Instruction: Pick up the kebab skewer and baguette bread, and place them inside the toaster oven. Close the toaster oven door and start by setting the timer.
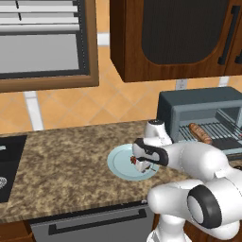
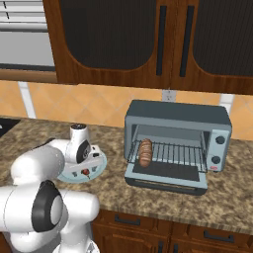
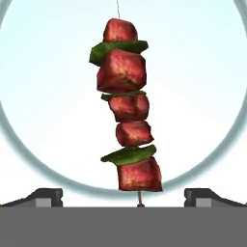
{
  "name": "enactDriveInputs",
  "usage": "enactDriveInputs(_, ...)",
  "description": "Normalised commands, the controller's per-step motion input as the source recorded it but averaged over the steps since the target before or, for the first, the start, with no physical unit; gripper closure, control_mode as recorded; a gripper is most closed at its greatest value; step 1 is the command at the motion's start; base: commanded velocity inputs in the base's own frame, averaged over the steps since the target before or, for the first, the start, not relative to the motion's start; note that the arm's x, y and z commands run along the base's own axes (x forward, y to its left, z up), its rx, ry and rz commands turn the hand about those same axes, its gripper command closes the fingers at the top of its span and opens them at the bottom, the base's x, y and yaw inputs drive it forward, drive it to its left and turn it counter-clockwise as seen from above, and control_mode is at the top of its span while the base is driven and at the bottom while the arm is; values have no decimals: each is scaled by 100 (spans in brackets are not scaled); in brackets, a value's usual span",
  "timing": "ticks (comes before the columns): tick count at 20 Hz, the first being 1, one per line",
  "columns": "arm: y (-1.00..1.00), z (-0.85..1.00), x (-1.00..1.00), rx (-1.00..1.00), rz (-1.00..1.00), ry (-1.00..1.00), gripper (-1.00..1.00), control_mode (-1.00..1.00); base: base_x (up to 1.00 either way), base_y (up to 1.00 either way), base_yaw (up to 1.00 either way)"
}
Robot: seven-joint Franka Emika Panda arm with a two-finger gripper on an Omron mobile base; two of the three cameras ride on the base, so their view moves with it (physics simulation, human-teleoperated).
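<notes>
The gripper [image 3: 123,195] is being held spread wide over the pale blue plate [image 3: 202,72], nothing pinched; the kebab skewer [image 3: 126,108] is being carried by that plate; farther off, the baguette bread [image 2: 145,152] is being held on the rack of the toaster oven [image 2: 178,118], its door [image 2: 165,182] lowered open.
</notes>
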Motion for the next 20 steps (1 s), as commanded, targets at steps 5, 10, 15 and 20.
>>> enactDriveInputs(5, 0, -9, 14, 0, 4, -7, -100, -100, 0, 0, 0)
enactDriveInputs(10, 0, -2, 40, 0, 5, -5, -100, -100, 0, 0, 0)
enactDriveInputs(15, 2, -22, 9, 0, 3, 0, 100, -100, 0, 0, 0)
enactDriveInputs(20, 2, -20, 0, 1, 1, 0, 100, -100, 0, 0, 0)
